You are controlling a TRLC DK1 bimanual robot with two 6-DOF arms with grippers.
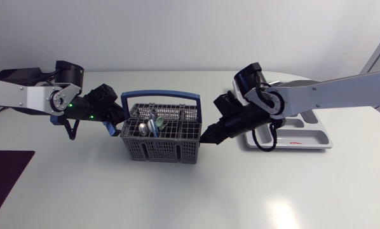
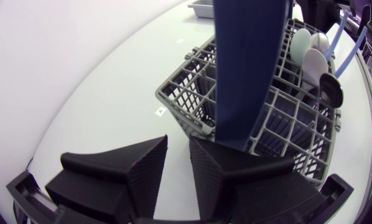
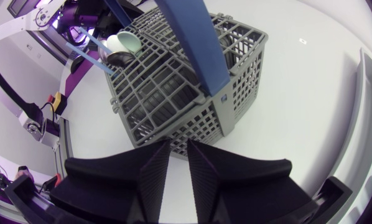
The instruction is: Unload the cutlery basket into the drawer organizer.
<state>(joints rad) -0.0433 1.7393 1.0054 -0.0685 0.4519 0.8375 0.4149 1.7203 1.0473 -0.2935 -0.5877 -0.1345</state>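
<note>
A grey cutlery basket with a blue handle stands mid-table, holding several spoons with pale and dark bowls. My left gripper sits at the basket's left wall. In the left wrist view its fingers stand a narrow slit apart with nothing between them, just short of the basket's lower corner. My right gripper sits at the basket's right wall. It too is narrowly open and empty, facing the basket. The grey drawer organizer lies to the right, under my right arm.
A dark mat lies at the table's left front edge. White tabletop spreads in front of the basket and behind it. The organizer's rim runs close beside my right gripper.
</note>
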